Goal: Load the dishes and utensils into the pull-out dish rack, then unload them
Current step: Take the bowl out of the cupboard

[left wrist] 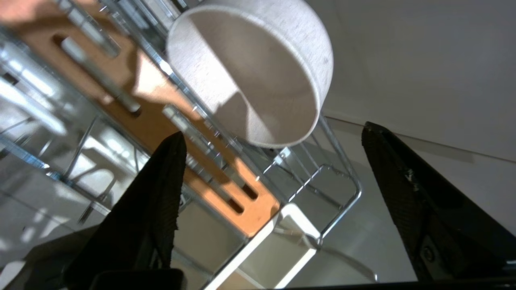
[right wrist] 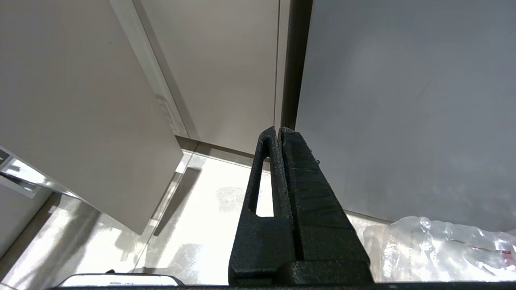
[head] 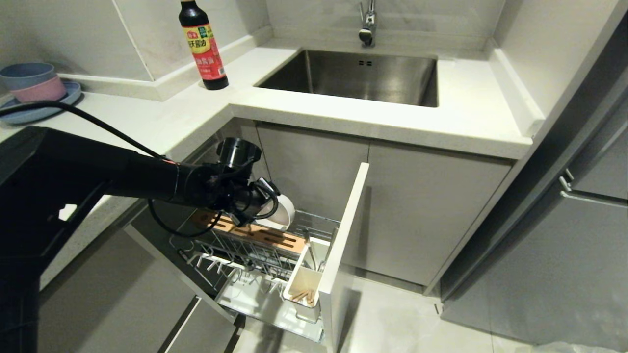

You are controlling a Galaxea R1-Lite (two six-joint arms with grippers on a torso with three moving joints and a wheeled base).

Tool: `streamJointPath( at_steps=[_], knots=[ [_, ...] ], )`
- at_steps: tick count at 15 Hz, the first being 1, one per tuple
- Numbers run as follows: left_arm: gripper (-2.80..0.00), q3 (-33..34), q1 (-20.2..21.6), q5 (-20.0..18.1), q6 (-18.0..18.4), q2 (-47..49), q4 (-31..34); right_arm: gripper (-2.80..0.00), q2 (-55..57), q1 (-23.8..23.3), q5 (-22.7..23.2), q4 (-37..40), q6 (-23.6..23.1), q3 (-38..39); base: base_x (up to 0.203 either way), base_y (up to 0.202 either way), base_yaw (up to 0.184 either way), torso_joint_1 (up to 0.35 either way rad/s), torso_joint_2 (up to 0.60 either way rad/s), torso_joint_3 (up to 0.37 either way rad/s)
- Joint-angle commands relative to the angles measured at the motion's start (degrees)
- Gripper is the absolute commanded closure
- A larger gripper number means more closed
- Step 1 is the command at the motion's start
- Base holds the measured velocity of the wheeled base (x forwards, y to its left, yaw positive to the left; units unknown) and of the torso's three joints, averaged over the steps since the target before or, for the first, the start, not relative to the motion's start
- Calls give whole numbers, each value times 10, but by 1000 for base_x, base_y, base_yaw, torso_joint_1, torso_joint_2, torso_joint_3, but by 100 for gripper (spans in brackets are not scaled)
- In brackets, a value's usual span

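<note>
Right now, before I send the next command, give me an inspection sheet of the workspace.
Surface: white countertop with steel sink.
Job's things: cream bowl on edge in the pulled-out dish rack; chopsticks in the utensil cup.
Clutter: soy sauce bottle; stacked bowls on a blue plate.
Grippers: left gripper open, clear of the bowl; right gripper shut, parked by the cabinets.
Cables: black cable along the left arm.
Surroundings: grey cabinets, tiled floor.

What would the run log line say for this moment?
left gripper: open, by rack | bowl: tilted in dish rack, not held | chopsticks: in cup | right gripper: shut, parked
</note>
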Motion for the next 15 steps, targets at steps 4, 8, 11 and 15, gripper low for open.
streamJointPath(
  at_steps=[4,8,11,15],
  knots=[
    [-280,-32,3,-1,3,47,-14,0,-1,0,0,0,0,0,0,0,0,0,0,0],
    [-280,-43,3,-2,14,60,-18,0,0,0,0,0,0,0,0,0,0,0,0,0],
    [-280,-51,6,-2,19,66,-19,0,0,0,0,0,0,0,0,0,0,0,0,0],
    [0,-59,8,-4,22,71,-18,0,0,0,0,0,0,0,0,0,0,0,0,0]
  ],
)
